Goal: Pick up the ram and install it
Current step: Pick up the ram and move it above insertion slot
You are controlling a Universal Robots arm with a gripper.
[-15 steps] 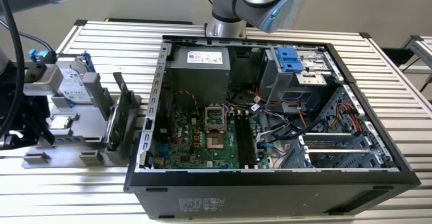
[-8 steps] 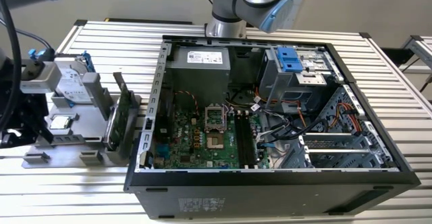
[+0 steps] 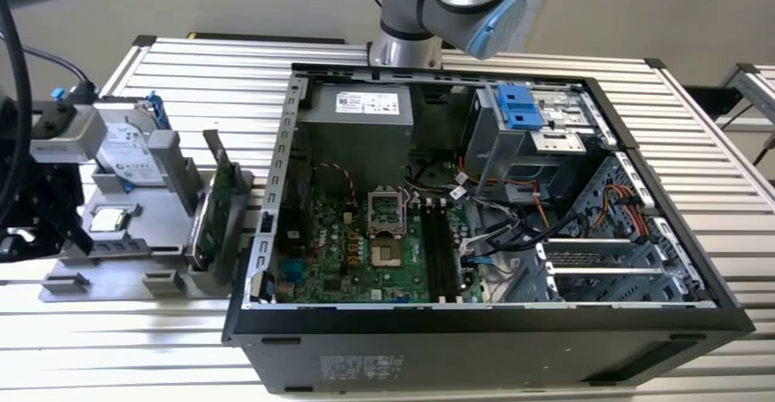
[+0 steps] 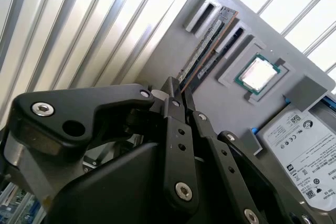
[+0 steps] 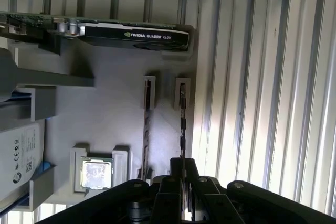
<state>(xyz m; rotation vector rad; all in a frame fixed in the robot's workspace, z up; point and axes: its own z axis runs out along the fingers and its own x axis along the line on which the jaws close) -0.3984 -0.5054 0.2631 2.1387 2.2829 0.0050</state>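
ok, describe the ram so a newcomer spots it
Left of the open computer case in the exterior view lies a grey parts tray. Beside its square processor chip run two slotted holder rows; the ram is in the gripper, lifted out of the farther one. It is a thin dark strip, unlike the tall graphics card or silver hard drive.

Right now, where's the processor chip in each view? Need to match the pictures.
Exterior view: processor chip on the grey tray at the exterior view's left, next to the hard drive.
Second wrist view: processor chip between the ram sticks and the hard drive.
First wrist view: processor chip between the ram sticks and the hard drive.
Shared landmark: the hard drive.
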